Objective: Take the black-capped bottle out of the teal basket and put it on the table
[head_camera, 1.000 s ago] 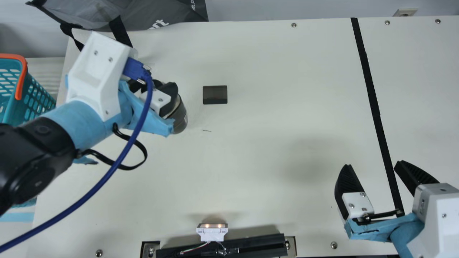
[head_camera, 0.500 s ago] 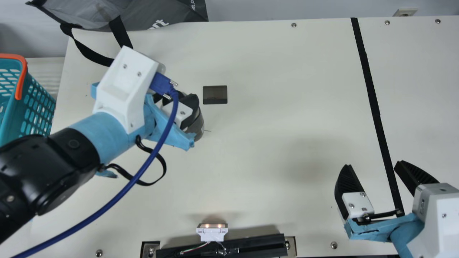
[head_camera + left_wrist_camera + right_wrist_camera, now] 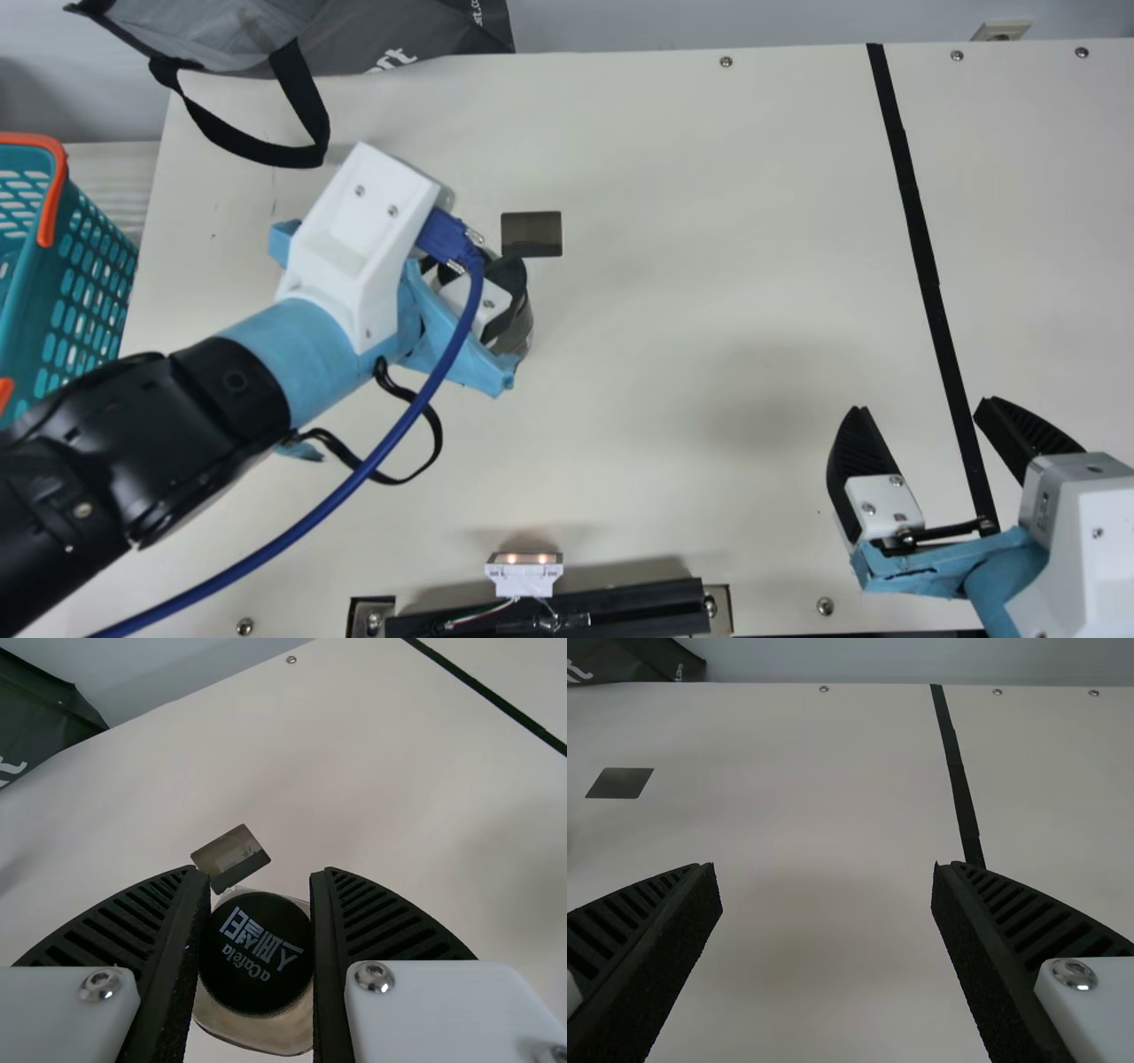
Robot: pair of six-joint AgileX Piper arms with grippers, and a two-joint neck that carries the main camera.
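In the main view my left gripper [image 3: 496,288] is over the table [image 3: 673,266], left of centre, with the bottle [image 3: 516,337] partly hidden beneath it. The left wrist view has the bottle's round black cap [image 3: 257,954] between the two fingers of my left gripper [image 3: 257,943], which are shut on it. The teal basket [image 3: 84,292] stands off the table's left edge. My right gripper [image 3: 921,408] is at the main view's lower right, open; in the right wrist view nothing is between the fingers of my right gripper [image 3: 827,877].
A small dark rectangle [image 3: 532,234] lies on the table just behind the bottle. A grey bag [image 3: 372,35] rests at the back left, its black strap [image 3: 257,152] hanging onto the table. Black tape [image 3: 921,257] runs along the right side, and a lit module [image 3: 523,576] sits at the front edge.
My left arm has moved right and toward the table's front, away from the basket, carrying the bottle in its gripper. The right arm has stayed still.
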